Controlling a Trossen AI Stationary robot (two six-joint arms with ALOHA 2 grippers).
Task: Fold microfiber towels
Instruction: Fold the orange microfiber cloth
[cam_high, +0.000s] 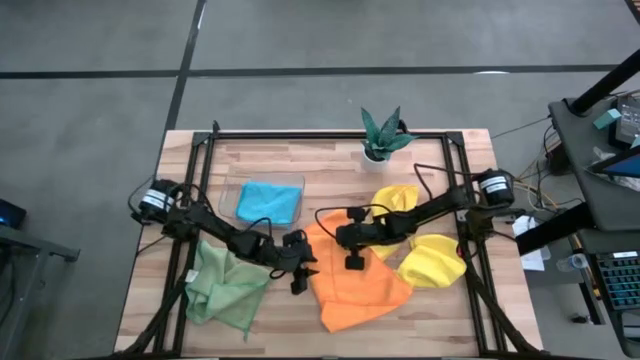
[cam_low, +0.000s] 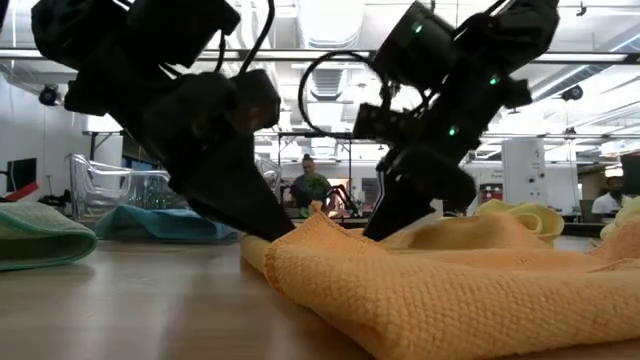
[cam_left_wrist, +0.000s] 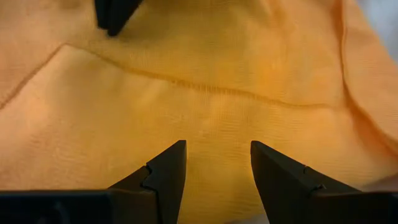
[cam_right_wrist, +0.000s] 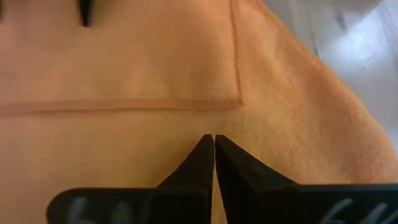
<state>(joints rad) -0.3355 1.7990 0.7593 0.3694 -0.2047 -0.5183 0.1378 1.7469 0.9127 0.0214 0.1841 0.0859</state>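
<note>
Orange towel (cam_high: 362, 288) is lying rumpled at desk (cam_high: 440, 310) centre-front. Right gripper (cam_right_wrist: 214, 144) is pinching its upper middle, jaws closed tight on cloth. Left gripper (cam_left_wrist: 217, 163) is hovering w/ jaws partly open over left edge. Next: left should grab hem firmly, then lift both evenly, avoiding bunching.

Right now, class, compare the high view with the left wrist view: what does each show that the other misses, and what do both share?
Only the high view shows the whole table, the blue towel in the clear tray, the green towel, two yellow towels, the plant and the right gripper, shut.

Only the left wrist view shows the orange towel's stitched hem close up, and the gap between the left gripper's fingers.

Both show the orange towel and the left gripper, open over it.
</note>
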